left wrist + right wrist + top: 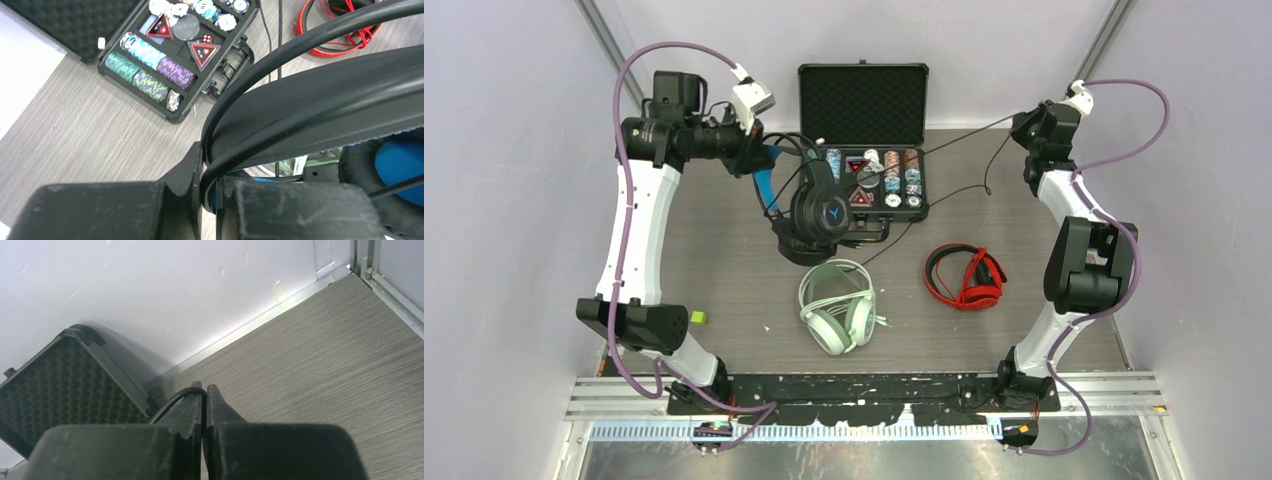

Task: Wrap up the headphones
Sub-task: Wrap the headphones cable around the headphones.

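My left gripper [202, 167] clamps the headband [325, 100] of the bulky black headphones [814, 205], just left of the open chip case [864, 110]. My right gripper [205, 390] pinches their thin black cable [172, 400]. The cable looks limp and light, and is probably best wound around the rigid band.
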